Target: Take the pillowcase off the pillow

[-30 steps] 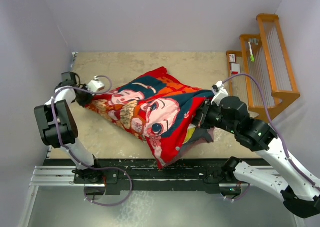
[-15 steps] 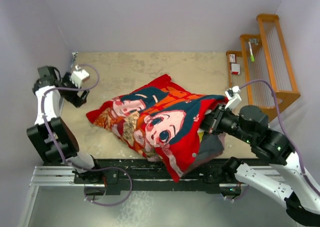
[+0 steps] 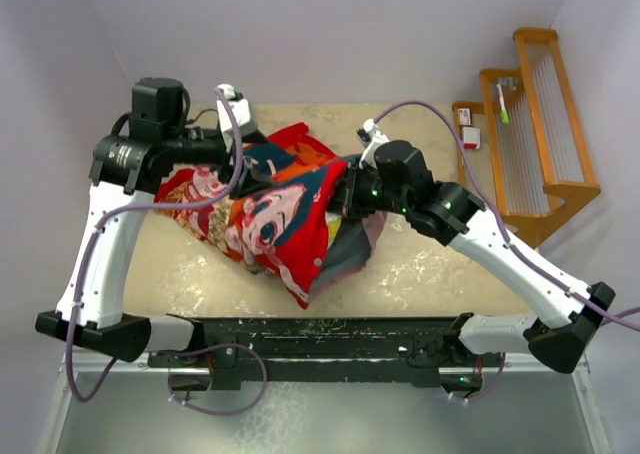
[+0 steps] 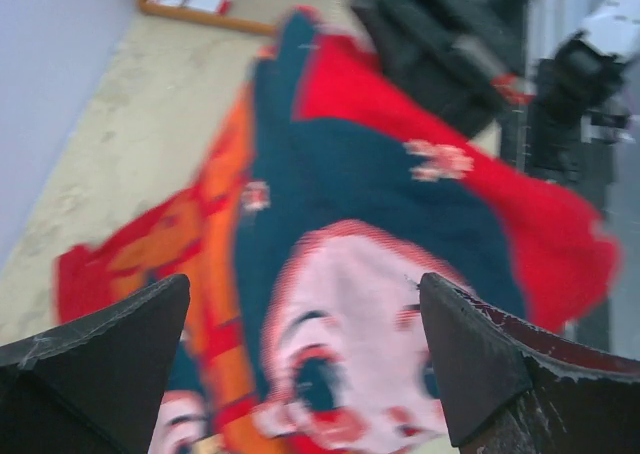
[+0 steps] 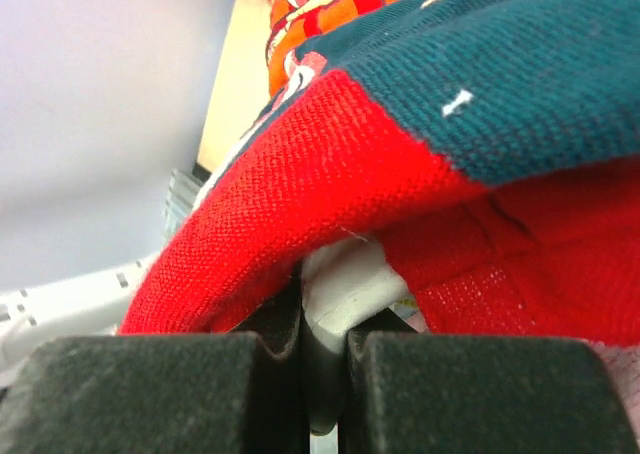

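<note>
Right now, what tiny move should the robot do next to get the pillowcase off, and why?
Probably lower the left gripper and pinch the pillowcase. Its jaws are open above the printed fabric, holding nothing, while the right gripper is shut on the white pillow at the case's opening, so the two could pull apart.

Top view. Pillowcase (image 3: 270, 209), red-orange with printed faces, bunched across the middle of the table (image 3: 430, 264), with a greyish-mauve fold at its near right. Left gripper (image 3: 243, 152) over its far left part; right gripper (image 3: 345, 199) sunk into its right side. Wooden rack (image 3: 530, 124) past the right edge.
</note>
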Motion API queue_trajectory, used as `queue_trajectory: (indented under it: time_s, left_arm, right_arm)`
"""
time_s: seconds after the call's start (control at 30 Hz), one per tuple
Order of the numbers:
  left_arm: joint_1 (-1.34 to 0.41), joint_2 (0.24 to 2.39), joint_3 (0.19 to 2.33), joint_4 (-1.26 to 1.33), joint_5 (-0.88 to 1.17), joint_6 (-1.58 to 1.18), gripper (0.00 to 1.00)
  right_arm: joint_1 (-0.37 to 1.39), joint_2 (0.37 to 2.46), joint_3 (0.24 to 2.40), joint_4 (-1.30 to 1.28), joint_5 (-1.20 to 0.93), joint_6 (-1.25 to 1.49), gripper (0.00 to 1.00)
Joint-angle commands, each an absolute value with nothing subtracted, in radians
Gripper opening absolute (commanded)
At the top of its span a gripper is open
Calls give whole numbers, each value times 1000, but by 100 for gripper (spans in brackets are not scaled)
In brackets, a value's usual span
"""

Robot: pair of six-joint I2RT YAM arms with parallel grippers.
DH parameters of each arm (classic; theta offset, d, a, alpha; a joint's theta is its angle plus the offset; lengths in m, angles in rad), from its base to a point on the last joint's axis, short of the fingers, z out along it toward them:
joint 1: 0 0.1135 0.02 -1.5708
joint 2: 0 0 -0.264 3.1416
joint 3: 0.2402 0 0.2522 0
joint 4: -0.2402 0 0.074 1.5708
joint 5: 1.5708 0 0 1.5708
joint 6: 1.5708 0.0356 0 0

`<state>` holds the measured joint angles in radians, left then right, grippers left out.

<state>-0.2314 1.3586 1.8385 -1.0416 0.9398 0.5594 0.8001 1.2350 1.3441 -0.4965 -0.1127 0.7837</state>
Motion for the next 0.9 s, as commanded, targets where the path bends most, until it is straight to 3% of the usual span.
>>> queue_trajectory:
  time_s: [0.0,0.27,0.33,0.43,0.57,0.73,0.8,0.87]
  left_arm:
    - [-302,1190,1740,-968,1018,441,99]
    - [-335,1083,1722,-1097,1018,569,93]
    - [-335,1055,1683,-1093,928,600,84]
    - [-335,984,1568,-1033,697,635,61]
    - [-334,887,1406,-892,420,627,71]
    - [-334,872,1366,-920,417,601,80]
    - [-334,879,1352,-918,391,572,78]
    - [-334,876,1352,-888,360,527,68]
  right_arm:
    - [820,1295,1512,-271,-2,847,0]
    - [967,1620,1841,-273,98,895,0]
    - [975,1670,1895,-265,84,904,0]
    - [987,1691,1912,-256,89,902,0]
    - [988,1658,1860,-233,94,905,0]
    - [988,1614,1794,-210,91,911,0]
    - [988,1591,1761,-200,90,913,0]
    - [988,1566,1733,-199,90,909,0]
